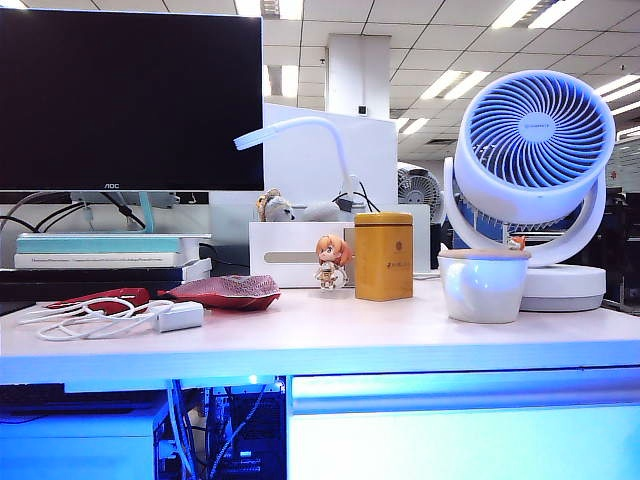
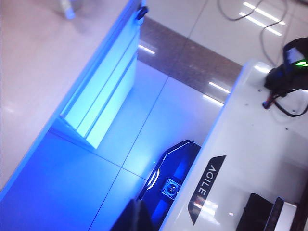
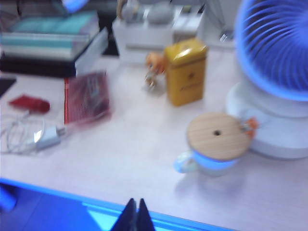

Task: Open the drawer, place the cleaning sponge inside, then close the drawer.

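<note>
- White, flat-fronted and handle-less, the drawer point(image 1: 465, 430) sits shut under the front edge of the desk point(image 1: 330, 335), on the right of the exterior view, lit blue.
- Judgement on handling: a rigid sliding panel, likely smooth and slippery on its face. With no pull visible, the only purchase looks to be the shadowed lip along its top edge, under the desk edge.
- The cleaning sponge appears in none of the three views; its location cannot be stated. By its nature it should be light and compressible, tolerant of a firm pinch across its sides.
- Left end effector point(image 2: 137, 216): fingers pressed together, holding nothing, hanging high over the tiled floor beside the robot's white base point(image 2: 250, 144).
- Right end effector point(image 3: 136, 215): fingers closed tip to tip, empty, above the front edge of the desk, well away from the lidded mug point(image 3: 214, 144).
- Surface: pale, smooth desk carrying a yellow tin point(image 1: 383, 256), a small figurine point(image 1: 331, 262), a red pouch point(image 1: 225, 291), a white charger with cable point(image 1: 178, 316) and a fan point(image 1: 535, 150).
- Room: open-plan office with ceiling panel lights; a monitor point(image 1: 130, 100) stands at rear left.
</note>
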Action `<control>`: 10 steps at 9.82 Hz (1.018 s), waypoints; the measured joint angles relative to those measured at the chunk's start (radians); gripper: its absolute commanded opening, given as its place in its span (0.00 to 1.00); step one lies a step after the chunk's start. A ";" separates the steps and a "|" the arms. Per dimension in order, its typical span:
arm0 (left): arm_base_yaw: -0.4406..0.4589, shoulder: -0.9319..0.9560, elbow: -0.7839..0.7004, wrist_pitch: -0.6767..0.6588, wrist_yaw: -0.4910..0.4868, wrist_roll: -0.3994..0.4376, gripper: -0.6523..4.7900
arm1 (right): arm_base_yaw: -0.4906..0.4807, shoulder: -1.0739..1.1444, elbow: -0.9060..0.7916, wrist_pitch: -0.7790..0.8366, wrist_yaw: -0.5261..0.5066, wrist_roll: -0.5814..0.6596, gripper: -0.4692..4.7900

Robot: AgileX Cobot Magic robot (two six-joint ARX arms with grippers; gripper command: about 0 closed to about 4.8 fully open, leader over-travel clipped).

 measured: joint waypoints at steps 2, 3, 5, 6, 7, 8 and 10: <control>-0.002 -0.013 -0.003 0.121 -0.003 0.000 0.11 | 0.000 -0.281 -0.264 0.048 0.066 -0.002 0.08; -0.029 -0.026 -0.002 0.168 -0.052 -0.019 0.11 | 0.000 -0.390 -0.353 0.047 0.068 -0.002 0.08; -0.072 -0.051 -0.004 0.217 -0.165 -0.035 0.11 | 0.000 -0.509 -0.424 0.046 0.068 -0.002 0.08; -0.074 -0.074 -0.007 0.257 -0.185 -0.043 0.11 | 0.000 -0.548 -0.436 0.032 0.068 -0.002 0.08; -0.079 -0.142 -0.005 0.358 -0.216 -0.064 0.11 | 0.000 -0.606 -0.434 0.004 0.068 -0.002 0.08; -0.079 -0.241 -0.001 0.348 -0.361 -0.065 0.11 | -0.001 -0.665 -0.434 -0.064 0.069 -0.002 0.08; -0.079 -0.415 -0.003 0.134 -0.496 -0.071 0.11 | -0.002 -0.661 -0.601 -0.073 0.068 0.078 0.08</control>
